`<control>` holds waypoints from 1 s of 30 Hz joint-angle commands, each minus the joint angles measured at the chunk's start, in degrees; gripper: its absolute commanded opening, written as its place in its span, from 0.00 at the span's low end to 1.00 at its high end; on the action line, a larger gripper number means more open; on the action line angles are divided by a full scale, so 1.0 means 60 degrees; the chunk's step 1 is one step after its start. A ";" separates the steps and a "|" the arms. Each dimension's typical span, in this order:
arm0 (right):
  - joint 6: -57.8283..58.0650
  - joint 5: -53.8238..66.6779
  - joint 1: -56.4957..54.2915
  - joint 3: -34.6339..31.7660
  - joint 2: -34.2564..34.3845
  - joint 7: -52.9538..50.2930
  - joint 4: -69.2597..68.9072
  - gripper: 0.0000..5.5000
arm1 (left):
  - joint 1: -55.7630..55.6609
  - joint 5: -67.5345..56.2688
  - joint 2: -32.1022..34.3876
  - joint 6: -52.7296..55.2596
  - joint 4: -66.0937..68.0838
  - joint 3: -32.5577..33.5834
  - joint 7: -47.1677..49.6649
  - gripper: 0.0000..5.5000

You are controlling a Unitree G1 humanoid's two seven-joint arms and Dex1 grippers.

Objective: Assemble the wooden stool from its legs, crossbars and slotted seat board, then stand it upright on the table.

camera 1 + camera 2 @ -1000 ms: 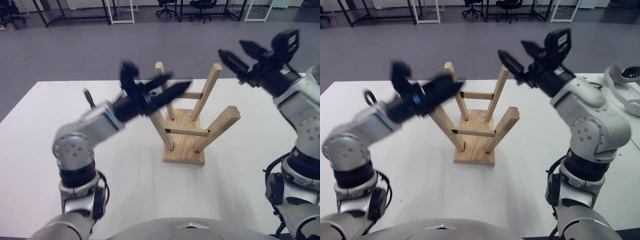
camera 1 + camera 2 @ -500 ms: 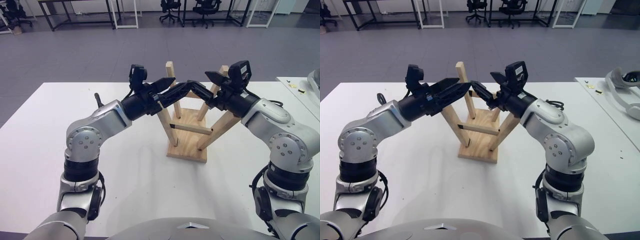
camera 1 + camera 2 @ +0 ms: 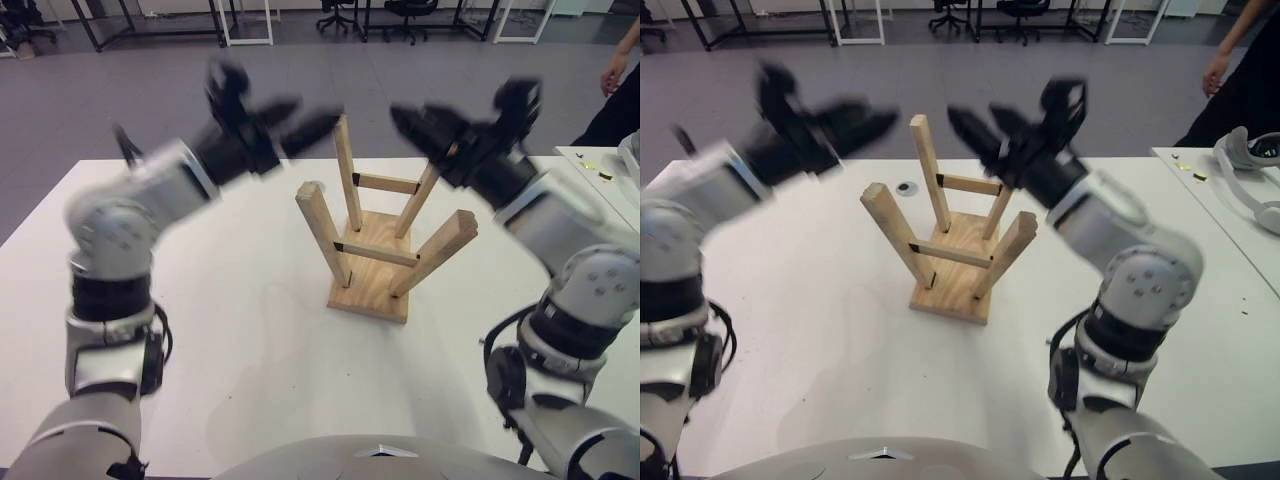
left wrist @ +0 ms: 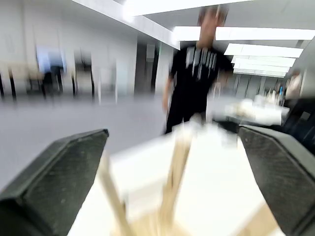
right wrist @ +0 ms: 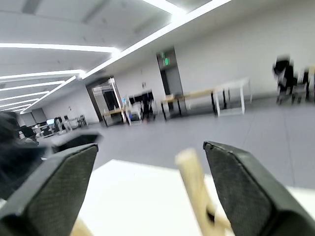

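Both left end effector (image 3: pixel 300 117) and right end effector (image 3: pixel 418 118), jaws apart, empty, have lifted off the pale wooden stool (image 3: pixel 370 265), inverted on the white desk (image 3: pixel 250 340); uprighting remains.

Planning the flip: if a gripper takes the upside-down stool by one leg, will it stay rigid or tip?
Likely rigid: crossbars join the legs of the stool. Resting on its flat seat board, it probably slides if pushed low, but a push near a leg top may tip it.
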 commanded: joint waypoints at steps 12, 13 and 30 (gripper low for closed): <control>-0.0384 0.0122 0.0559 0.0631 -0.1004 -0.0486 0.0458 0.73 | 0.1042 0.1323 -0.0725 -0.0038 -0.0601 -0.0718 -0.0975 0.88; -0.0443 0.0141 0.0365 0.0581 -0.1177 -0.0412 0.0566 0.73 | 0.0813 0.1297 -0.0531 0.0032 -0.0746 -0.0458 -0.1082 0.88; -0.1703 0.2242 -0.0351 0.0621 -0.0745 -0.2309 -0.0013 0.73 | -0.1085 0.1685 -0.1256 -0.0355 0.0081 0.0771 0.0035 0.88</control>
